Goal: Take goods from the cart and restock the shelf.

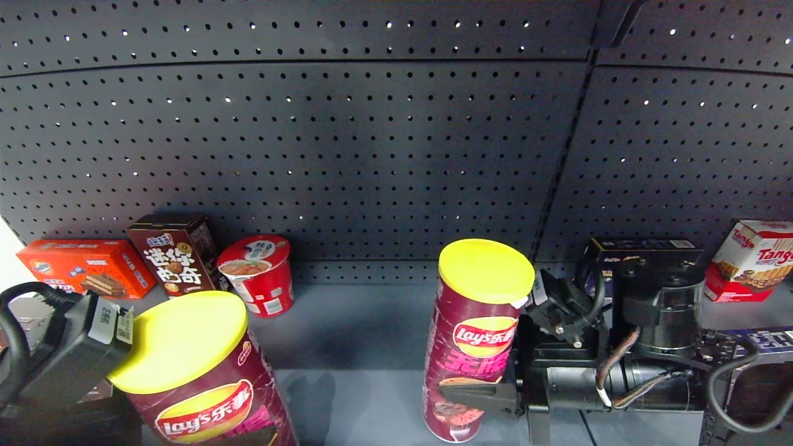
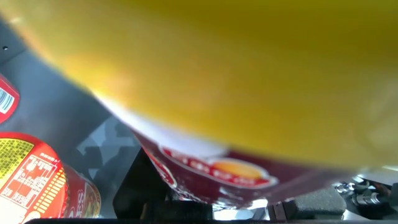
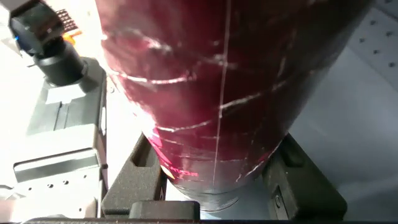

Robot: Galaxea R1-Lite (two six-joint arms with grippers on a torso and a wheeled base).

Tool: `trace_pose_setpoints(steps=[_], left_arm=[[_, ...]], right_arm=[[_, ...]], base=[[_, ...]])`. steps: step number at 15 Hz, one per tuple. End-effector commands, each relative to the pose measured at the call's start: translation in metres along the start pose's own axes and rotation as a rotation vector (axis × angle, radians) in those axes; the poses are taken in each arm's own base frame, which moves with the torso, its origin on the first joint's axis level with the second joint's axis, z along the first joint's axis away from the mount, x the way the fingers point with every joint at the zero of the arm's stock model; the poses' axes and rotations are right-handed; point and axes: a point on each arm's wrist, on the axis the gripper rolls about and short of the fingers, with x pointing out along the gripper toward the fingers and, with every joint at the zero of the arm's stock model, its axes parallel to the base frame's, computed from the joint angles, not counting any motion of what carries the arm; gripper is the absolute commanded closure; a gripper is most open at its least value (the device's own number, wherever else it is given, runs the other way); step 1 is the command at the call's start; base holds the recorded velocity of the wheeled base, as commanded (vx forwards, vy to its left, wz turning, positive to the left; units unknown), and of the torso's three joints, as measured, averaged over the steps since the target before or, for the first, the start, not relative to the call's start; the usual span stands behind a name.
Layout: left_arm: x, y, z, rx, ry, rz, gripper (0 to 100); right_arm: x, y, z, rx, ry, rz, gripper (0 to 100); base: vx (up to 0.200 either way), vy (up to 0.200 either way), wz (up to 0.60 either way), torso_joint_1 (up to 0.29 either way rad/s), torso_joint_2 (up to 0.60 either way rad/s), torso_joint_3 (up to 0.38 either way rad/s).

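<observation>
Count: chip cans, two; boxes, four; cup, one; flat dark pack, one.
Shelf: grey board with a black perforated back panel behind it.
Back left corner: orange box lying flat, a biscuit pictured on its face; just beside it a dark brown box standing upright, white characters on its front; next along the back edge a red cup with a foil lid, a printed panel on its side.
Left gripper: at the front left corner; fingers closed around the left chip can.
Left chip can: maroon, yellow lid, red-and-yellow oval logo; tilted, lid leaning left; base out of sight.
Right chip can: same maroon label, lid and logo; upright at the middle of the front edge, base on the shelf.
Right gripper: clamped on the lower half of the right chip can, one finger on either side.
Back edge, right of centre: black box, partly hidden by the right arm; print too small to make out.
Back right corner: white-and-red wafer box, red lettering, standing tilted.
Right edge: flat dark pack with white characters, mostly hidden.
</observation>
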Motion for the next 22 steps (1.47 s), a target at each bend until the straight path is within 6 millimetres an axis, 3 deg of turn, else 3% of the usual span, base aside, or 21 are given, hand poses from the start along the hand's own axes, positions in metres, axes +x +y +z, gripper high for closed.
trace_pose_setpoints(steps=[1, 12, 13, 22], left_arm=[[0.000, 0.000, 0.000, -0.001, 0.001, 0.000, 100], [0.000, 0.000, -0.001, -0.002, 0.002, 0.000, 100], [0.000, 0.000, -0.001, -0.002, 0.004, -0.002, 100], [0.000, 0.000, -0.002, -0.002, 0.004, 0.000, 100]], right_arm=[[0.002, 0.004, -0.008, 0.012, 0.020, 0.017, 100], [0.014, 0.000, -0.024, 0.028, 0.043, 0.027, 100], [0.015, 0.002, -0.023, 0.028, 0.041, 0.031, 0], [0.001, 0.010, -0.019, 0.014, 0.024, 0.024, 0]], base=[[0.000, 0.000, 0.00, 0.000, 0.00, 0.000], [0.000, 0.000, 0.00, 0.000, 0.00, 0.000], [0.000, 0.000, 0.00, 0.000, 0.00, 0.000], [0.000, 0.000, 0.00, 0.000, 0.00, 0.000]])
